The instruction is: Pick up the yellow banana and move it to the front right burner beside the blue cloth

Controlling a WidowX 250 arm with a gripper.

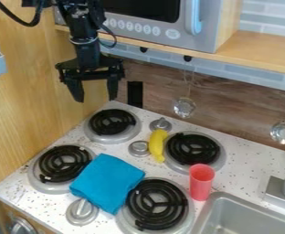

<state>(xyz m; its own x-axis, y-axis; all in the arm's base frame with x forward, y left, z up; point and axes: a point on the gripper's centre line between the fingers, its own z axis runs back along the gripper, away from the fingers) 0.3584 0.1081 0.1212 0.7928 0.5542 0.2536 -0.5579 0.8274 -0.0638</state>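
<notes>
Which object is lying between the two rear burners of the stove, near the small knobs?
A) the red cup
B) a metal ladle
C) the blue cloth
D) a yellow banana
D: the yellow banana lies there, next to the right rear burner.

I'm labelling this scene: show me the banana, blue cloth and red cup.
Banana [156, 146], camera view, middle of its body.
Blue cloth [108, 180], camera view, centre of its top.
Red cup [201, 183], camera view, middle of its side.

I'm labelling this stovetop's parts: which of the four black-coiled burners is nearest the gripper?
The topmost burner in the camera view, just below the gripper; the other three sit lower.
</notes>
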